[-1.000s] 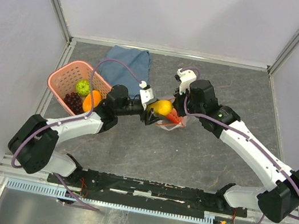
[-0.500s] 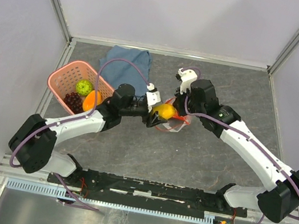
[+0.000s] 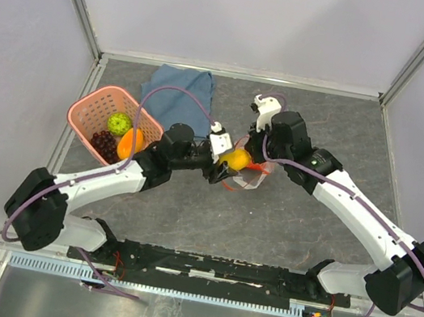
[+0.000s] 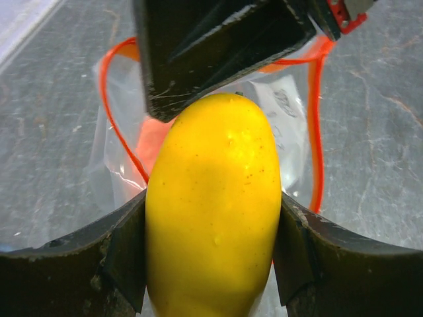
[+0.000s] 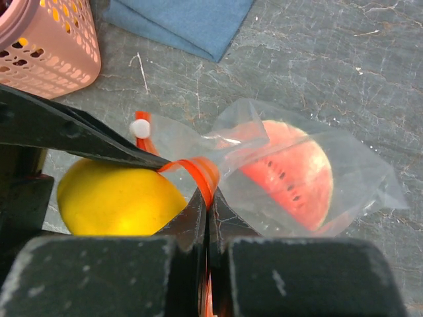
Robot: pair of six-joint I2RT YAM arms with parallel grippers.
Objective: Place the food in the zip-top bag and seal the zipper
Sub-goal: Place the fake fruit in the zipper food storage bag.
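1. Top external view: over the last second the left arm has stretched rightward at the frame's centre. It has carried the yellow fruit [image 3: 237,159] from just short of the zip-top bag [image 3: 248,179] up to its mouth. We judge that the fruit is nearly in and that letting go comes next. The left pincer [image 3: 231,160] grips the fruit. The right pincer [image 3: 258,165] has not moved from the bag's edge. At left, the pink basket [image 3: 88,104] holds a green bumpy ball [image 3: 119,123], a grape bunch [image 3: 104,142] and an orange fruit [image 3: 130,142], all yet to be bagged. A blue cloth [image 3: 179,87] lies above it.

2. Left wrist view: the left pincer [image 4: 211,254] stands fairly wide, both fingers pressed against the yellow fruit [image 4: 215,191]. Beyond the fruit, the orange-red zipper strip [image 4: 314,119] loops open.

3. Right wrist view: the right pincer [image 5: 207,201] is fully closed, pinching the zipper strip [image 5: 203,173] at frame centre and lifting the mouth. A watermelon slice [image 5: 287,175] already sits inside the bag [image 5: 357,172] on the grey surface [image 5: 317,59]. The yellow fruit [image 5: 115,198] is at lower left, right at the rim.
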